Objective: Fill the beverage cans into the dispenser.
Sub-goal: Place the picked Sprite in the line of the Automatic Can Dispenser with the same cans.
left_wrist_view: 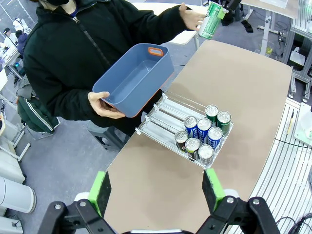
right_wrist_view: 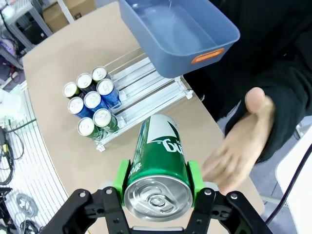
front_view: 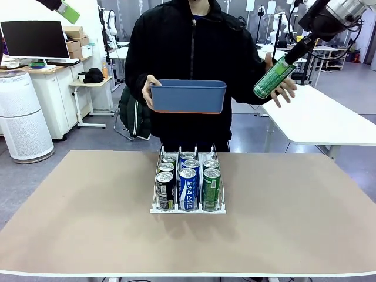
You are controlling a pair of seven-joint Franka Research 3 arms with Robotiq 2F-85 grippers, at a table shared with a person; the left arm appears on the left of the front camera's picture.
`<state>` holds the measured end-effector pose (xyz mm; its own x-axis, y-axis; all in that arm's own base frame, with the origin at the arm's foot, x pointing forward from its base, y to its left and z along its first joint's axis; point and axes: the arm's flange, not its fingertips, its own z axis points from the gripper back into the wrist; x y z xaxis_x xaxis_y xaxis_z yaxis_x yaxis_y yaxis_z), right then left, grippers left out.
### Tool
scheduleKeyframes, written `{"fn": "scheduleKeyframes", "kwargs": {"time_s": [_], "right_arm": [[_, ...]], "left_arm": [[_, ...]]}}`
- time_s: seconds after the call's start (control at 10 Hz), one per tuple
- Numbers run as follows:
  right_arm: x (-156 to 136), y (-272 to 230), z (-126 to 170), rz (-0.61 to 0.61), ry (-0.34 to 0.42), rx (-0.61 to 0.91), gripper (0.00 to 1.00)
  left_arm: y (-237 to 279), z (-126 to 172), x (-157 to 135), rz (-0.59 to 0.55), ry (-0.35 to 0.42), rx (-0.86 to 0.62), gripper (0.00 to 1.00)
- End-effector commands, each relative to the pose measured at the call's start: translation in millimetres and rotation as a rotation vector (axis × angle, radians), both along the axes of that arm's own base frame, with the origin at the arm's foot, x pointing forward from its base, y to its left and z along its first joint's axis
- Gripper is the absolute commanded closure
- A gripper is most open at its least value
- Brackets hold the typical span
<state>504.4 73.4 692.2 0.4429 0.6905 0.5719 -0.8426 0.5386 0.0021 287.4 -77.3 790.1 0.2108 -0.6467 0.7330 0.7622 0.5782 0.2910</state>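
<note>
The dispenser [front_view: 188, 210] stands mid-table with several beverage cans [front_view: 187, 187] in its three lanes: black, blue and green. High at the right, my right gripper [front_view: 289, 60] is shut on a green can [front_view: 273, 78], held tilted in the air. The person's open hand [front_view: 286, 89] is right beside that can. In the right wrist view the green can [right_wrist_view: 158, 163] sits between my green pads [right_wrist_view: 123, 176], left of the hand [right_wrist_view: 243, 141]. My left gripper [left_wrist_view: 157, 192] is open and holds nothing, high over the table's left side [front_view: 63, 9]. To the right of it lie the dispenser [left_wrist_view: 163, 117] and the cans [left_wrist_view: 204, 131].
The person at the far side holds a blue tub [front_view: 188, 97] with one hand, above the dispenser's back end; nothing shows inside the tub [left_wrist_view: 131, 83]. The tan tabletop [front_view: 88, 205] is bare around the dispenser. A white table [front_view: 329, 117] stands behind on the right.
</note>
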Motion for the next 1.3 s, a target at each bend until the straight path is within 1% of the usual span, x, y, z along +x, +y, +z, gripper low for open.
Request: {"fn": "scheduleKeyframes", "kwargs": {"time_s": [0.0,0.2,0.3,0.4,0.5,0.6,0.7,0.8,0.9,1.0,1.1,1.2], "right_arm": [[-20.4,5.0,2.1,0.062,-0.025,-0.072,0.42],[-43.3,16.2,2.1,0.209,-0.062,-0.177,0.42],[-51.0,24.7,-4.2,0.261,-0.079,-0.240,0.42],[-59.2,36.2,-14.6,0.338,-0.063,-0.307,0.42],[-68.9,47.6,-29.4,0.384,-0.115,-0.457,0.42],[-79.1,62.4,-47.7,0.421,-0.118,-0.562,0.42],[-90.9,75.4,-61.5,0.442,-0.095,-0.569,0.42],[-100.7,84.2,-72.9,0.471,-0.105,-0.605,0.42],[-106.2,89.8,-80.7,0.541,-0.085,-0.629,0.42],[-107.3,103.7,-95.9,0.611,-0.045,-0.620,0.42],[-96.1,116.0,-106.3,0.615,0.030,-0.534,0.42],[-105.2,103.0,-91.0,0.554,-0.040,-0.615,0.42]], "left_arm": [[0.9,-1.0,0.2,-0.010,0.007,-0.004,0.00],[0.9,-1.0,0.2,-0.010,0.007,-0.004,0.00],[0.9,-1.0,0.2,-0.010,0.007,-0.004,0.00],[0.9,-1.0,0.2,-0.010,0.007,-0.004,0.00],[0.9,-1.0,0.2,-0.010,0.007,-0.004,0.00],[0.9,-1.0,0.2,-0.010,0.007,-0.004,0.00],[0.9,-1.0,0.2,-0.010,0.007,-0.004,0.00],[0.9,-1.0,0.2,-0.010,0.007,-0.004,0.00],[0.9,-1.0,0.2,-0.010,0.007,-0.004,0.00],[0.9,-1.0,0.2,-0.010,0.007,-0.004,0.00],[0.9,-1.0,0.2,-0.010,0.007,-0.004,0.00],[0.9,-1.0,0.2,-0.010,0.007,-0.004,0.00]]}}
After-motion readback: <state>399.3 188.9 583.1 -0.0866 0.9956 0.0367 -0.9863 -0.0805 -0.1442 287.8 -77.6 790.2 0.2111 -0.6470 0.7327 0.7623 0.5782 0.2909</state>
